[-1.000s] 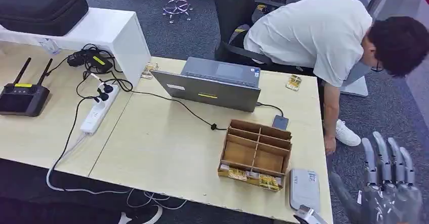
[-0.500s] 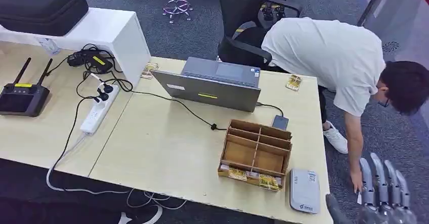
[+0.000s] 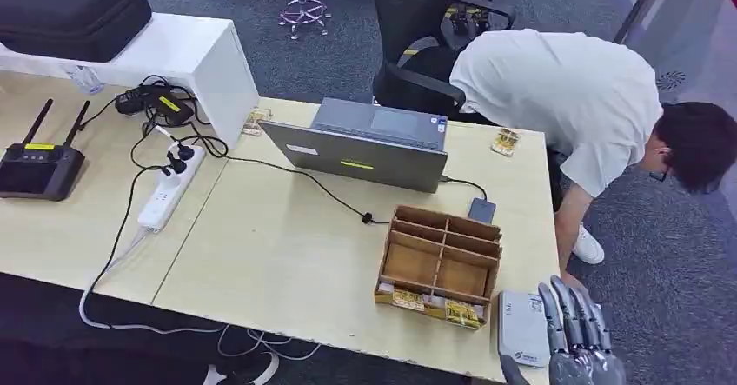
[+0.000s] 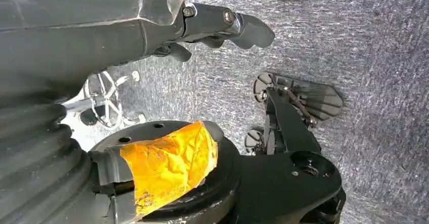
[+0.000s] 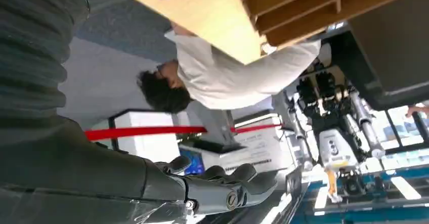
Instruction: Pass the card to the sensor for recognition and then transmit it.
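Note:
The sensor [image 3: 520,327] is a flat grey-white pad at the table's front right corner. My right hand [image 3: 575,341] stands just to its right, over the table's edge, fingers straight and close together, holding nothing. In the right wrist view its fingers [image 5: 227,186] lie slightly bent and empty. Small yellow cards [image 3: 461,313] lie in the front slot of the wooden organizer [image 3: 441,263]. My left hand [image 4: 222,24] hangs over the grey carpet with its fingers close together and nothing in them.
A person [image 3: 565,89] in a white shirt bends over right of the table, arm reaching down near my right hand. A laptop [image 3: 369,146], power strip [image 3: 169,189] and cables lie on the table [image 3: 278,255]. More yellow cards [image 3: 505,141] sit by the far right edge.
My right hand has moved left and lower, from out over the carpet to beside the sensor. The person bent further down toward the floor, then drew the arm back nearer the table.

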